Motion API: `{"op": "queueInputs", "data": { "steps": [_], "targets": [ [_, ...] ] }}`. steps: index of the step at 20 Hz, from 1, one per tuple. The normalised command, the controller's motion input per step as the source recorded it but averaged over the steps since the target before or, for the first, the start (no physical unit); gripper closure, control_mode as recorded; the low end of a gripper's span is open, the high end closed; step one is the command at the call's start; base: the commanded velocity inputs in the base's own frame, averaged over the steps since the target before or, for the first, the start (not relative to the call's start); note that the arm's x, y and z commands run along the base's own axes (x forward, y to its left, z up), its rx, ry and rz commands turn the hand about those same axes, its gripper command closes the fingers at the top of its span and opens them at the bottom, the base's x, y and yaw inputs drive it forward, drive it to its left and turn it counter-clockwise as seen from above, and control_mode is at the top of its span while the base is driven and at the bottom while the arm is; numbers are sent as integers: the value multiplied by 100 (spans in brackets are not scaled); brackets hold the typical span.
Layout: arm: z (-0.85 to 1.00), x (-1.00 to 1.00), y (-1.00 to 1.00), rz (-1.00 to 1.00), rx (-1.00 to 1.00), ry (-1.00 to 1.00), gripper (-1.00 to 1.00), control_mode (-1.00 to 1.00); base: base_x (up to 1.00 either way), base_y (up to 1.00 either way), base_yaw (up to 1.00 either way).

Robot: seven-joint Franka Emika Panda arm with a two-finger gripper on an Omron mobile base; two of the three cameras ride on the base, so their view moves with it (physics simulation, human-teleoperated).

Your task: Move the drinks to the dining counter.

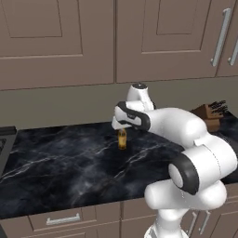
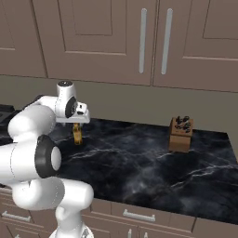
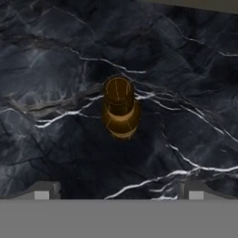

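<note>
The gripper (image 3: 118,190) is seen at the bottom of the hand view with its jaws spread fully wide and nothing held between them, pointed straight down at the amber beer bottle (image 3: 120,108), which is seen from above at the centre of that frame. In the left base view the bottle (image 1: 122,139) is found upright just below the hand, at the middle of the frame, on the black white-veined marble worktop (image 1: 69,162). A wooden knife block (image 2: 181,134) is seen right of centre in the right base view, well apart from the bottle (image 2: 77,133) at centre left.

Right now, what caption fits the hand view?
Open end effector poised directly above an upright amber beer bottle on the black marble worktop.
</note>
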Motion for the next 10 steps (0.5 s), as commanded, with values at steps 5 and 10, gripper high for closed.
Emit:
{"op": "queueInputs", "data": {
  "steps": [5, 10],
  "targets": [
    [-7, 28, 5, 3, 0, 0, -100, -100, 0, 0, 0],
    [-4, 32, 8, 2, 0, 0, -100, -100, 0, 0, 0]
  ]
}}
